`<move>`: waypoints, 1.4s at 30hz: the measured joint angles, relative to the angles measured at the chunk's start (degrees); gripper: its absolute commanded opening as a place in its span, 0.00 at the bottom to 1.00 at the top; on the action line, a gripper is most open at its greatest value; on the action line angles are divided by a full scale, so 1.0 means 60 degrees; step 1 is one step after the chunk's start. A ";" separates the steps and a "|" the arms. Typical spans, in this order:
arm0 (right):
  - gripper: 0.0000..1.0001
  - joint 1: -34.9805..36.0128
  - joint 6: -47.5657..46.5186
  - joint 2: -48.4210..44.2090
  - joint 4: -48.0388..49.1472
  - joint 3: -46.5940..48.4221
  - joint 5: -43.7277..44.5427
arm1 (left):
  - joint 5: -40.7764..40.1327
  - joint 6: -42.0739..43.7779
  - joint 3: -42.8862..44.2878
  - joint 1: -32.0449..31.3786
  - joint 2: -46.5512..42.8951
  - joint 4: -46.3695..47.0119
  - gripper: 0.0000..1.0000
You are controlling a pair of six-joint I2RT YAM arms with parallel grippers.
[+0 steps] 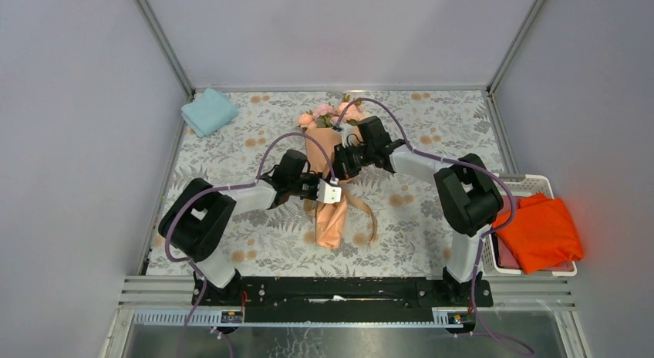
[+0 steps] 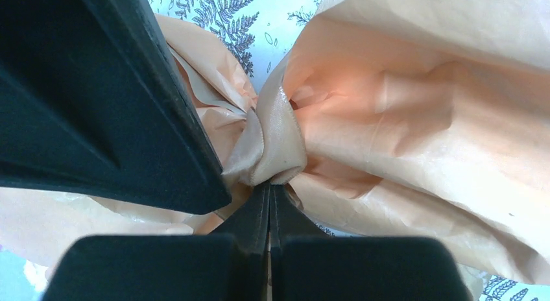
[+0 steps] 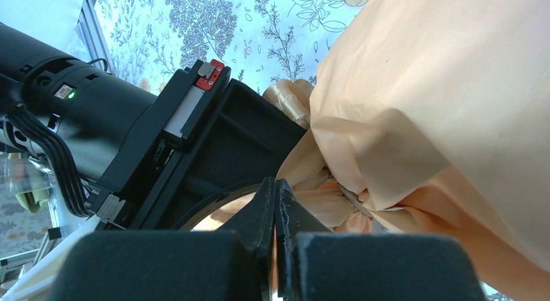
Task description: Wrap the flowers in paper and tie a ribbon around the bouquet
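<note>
On the leaf-patterned surface (image 1: 432, 134) the bouquet (image 1: 320, 146) lies midway between the two arms and looks nearly finished. Crinkly matte peach paper (image 2: 402, 119) already wraps the pink flowers (image 1: 324, 115) and is gathered to a narrow waist, cinched by the satiny tan ribbon (image 2: 272, 145). Probably only tightening the bow remains. The left jaws are clenched at the knot, the right jaws clenched against the paper folds; whether either pinches ribbon I cannot tell.
</note>
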 measured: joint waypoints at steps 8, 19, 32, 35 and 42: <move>0.33 -0.0058 -0.0481 -0.0171 -0.1002 0.0178 0.0025 | -0.0066 0.0393 0.0011 -0.0004 0.0095 0.0084 0.00; 0.47 -0.0463 -0.1417 0.0098 -0.2149 0.1730 0.0251 | -0.0025 0.0499 0.0011 0.0007 0.0095 0.0066 0.00; 0.00 0.0091 -0.1974 0.0754 -0.2233 0.1472 0.0357 | -0.0018 0.0164 0.0029 0.0062 0.0087 0.0029 0.00; 0.00 0.0087 -0.1836 0.0732 -0.1963 0.1337 0.0470 | -0.0018 0.0142 0.0029 0.0062 0.0087 0.0029 0.00; 0.00 0.0069 -0.1107 0.0415 -0.1596 0.1155 0.0270 | -0.0018 0.0149 0.0029 0.0062 0.0087 0.0040 0.00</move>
